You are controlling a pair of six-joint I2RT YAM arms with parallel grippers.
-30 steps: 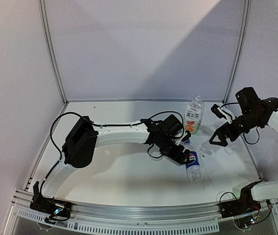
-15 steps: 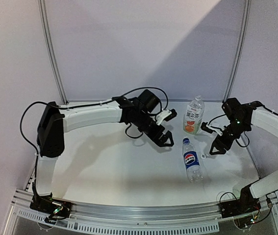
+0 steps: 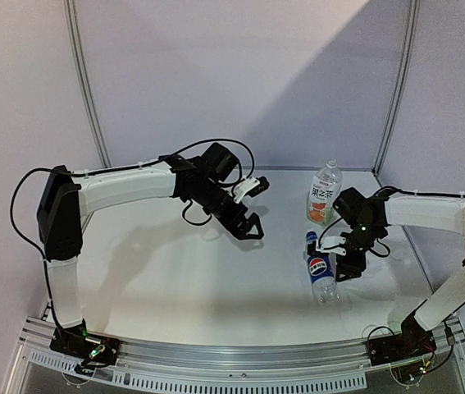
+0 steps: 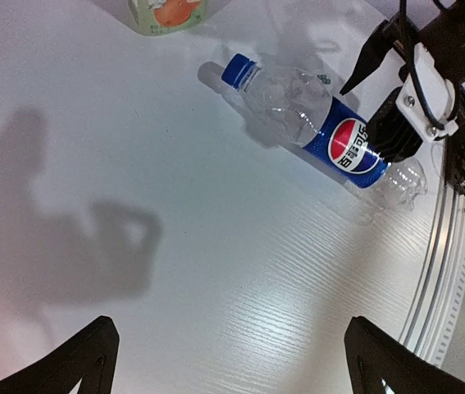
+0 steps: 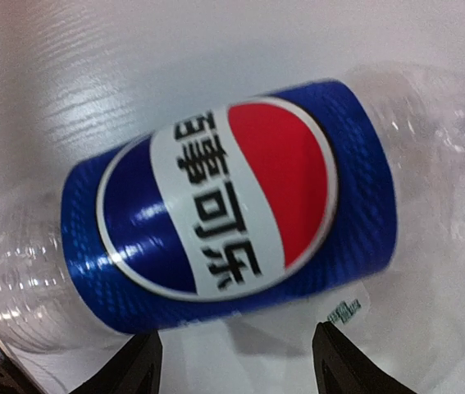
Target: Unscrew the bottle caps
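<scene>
Blue-labelled and clear, the slim bottle (image 5: 232, 205) is found lying on its side on the table (image 3: 175, 279), directly beside the right tool (image 5: 236, 349); that tool's jaws are held half spread, lined along the bottle's length rather than across it, and nothing is seen pinched between them; whether the label is touched cannot be told. The blue cap (image 4: 239, 71) is seated on the neck, off to one side of this tool and out of its reach as it is posed. The wider bottle (image 3: 324, 197) is stood upright just beyond the right tool, with the white cap (image 3: 331, 163) on top. The left tool (image 4: 228, 345) is spread wide and carries nothing; both bottles lie well ahead of it.

Several faults can be foreseen; a round bottle pressed from above is likely to roll away; jaws closed along the body instead of across it would probably slide off; thin plastic may be crushed if it is squeezed hard; a cap turned while the body is not pinned would only spin the whole bottle; the upright bottle could be toppled by the right arm's swing, being so near.

Counted: two bottles, one lying and one upright; two caps, one blue and one white, both on; two tools.
</scene>
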